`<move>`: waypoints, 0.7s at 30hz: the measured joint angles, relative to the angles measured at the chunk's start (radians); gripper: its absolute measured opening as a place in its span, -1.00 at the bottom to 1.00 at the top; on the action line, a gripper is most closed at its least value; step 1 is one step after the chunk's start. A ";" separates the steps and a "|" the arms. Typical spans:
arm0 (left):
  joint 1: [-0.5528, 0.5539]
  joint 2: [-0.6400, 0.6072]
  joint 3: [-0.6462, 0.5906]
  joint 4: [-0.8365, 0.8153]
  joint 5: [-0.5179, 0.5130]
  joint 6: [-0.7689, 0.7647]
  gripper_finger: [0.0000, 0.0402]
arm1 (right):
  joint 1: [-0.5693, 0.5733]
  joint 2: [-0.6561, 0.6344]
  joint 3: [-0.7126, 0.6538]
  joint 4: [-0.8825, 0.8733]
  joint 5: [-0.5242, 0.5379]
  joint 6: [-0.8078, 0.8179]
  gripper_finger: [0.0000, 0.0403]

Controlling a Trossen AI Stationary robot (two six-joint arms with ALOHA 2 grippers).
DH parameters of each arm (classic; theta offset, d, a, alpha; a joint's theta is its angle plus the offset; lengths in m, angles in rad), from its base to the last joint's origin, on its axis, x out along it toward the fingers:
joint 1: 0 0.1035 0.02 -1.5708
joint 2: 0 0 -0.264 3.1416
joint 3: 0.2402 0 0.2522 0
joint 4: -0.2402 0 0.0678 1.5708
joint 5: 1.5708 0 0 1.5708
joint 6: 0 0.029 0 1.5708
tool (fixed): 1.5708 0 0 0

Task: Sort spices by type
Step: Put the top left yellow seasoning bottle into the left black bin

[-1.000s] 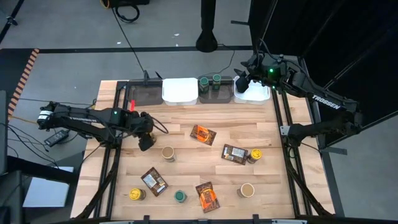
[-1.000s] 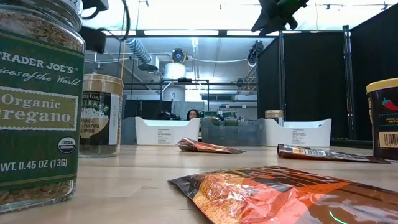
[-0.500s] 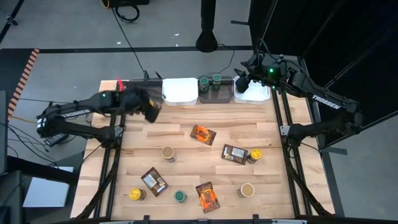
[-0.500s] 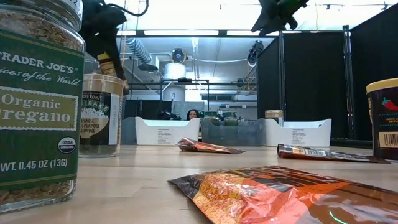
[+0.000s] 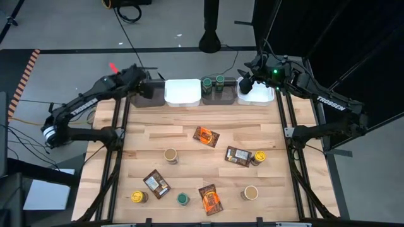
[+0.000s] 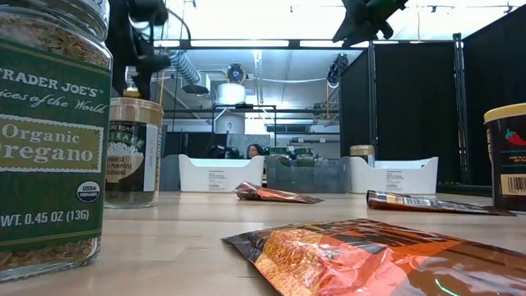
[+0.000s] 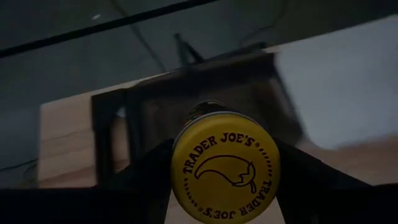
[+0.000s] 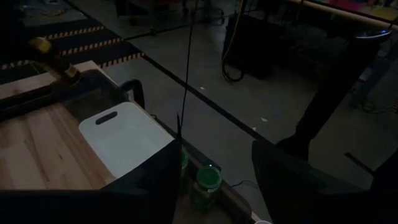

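Note:
My left gripper (image 5: 140,81) is shut on a small jar with a yellow lid (image 7: 225,165) and holds it above the dark bin (image 5: 146,96) at the table's far left. My right gripper (image 5: 246,84) is open and empty above the far right white bin (image 5: 259,94). Two green-lidded jars (image 5: 214,81) stand in the middle dark bin. On the table lie brown and orange packets (image 5: 206,135) (image 5: 238,156) (image 5: 155,183) (image 5: 211,198). Jars with tan (image 5: 170,154) (image 5: 251,192), yellow (image 5: 259,156) (image 5: 139,197) and green (image 5: 183,199) lids stand among them. My left gripper pinches the jar between its two fingers (image 7: 152,171), one on each side of the jar at the yellow lid's rim (image 7: 179,174). The lid faces the wrist camera and hides the jar's body. The jar is lifted clear, over the dark bin.
A white bin (image 5: 183,92) stands between the two dark bins along the far edge. In the low view an oregano jar (image 6: 49,140) and a tan-lidded jar (image 6: 134,152) stand close at the left, and an orange packet (image 6: 370,255) lies in front. A person sits far behind the table.
My left gripper has risen from the table near the tan-lidded jar and gone toward the far edge, carrying the yellow-lidded jar. It now stands over the far left dark bin. My right gripper has kept still.

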 joint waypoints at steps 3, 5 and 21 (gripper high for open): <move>0.077 0.054 0.000 0.032 0.007 0.027 0.12 | 0.000 0.000 0.000 0.000 0.000 0.000 0.00; 0.124 0.093 0.000 0.055 0.030 0.036 0.12 | 0.000 0.000 0.000 0.000 0.000 0.000 0.00; 0.311 0.324 0.068 0.133 0.128 0.046 0.12 | 0.000 0.000 0.000 -0.009 -0.001 0.000 0.00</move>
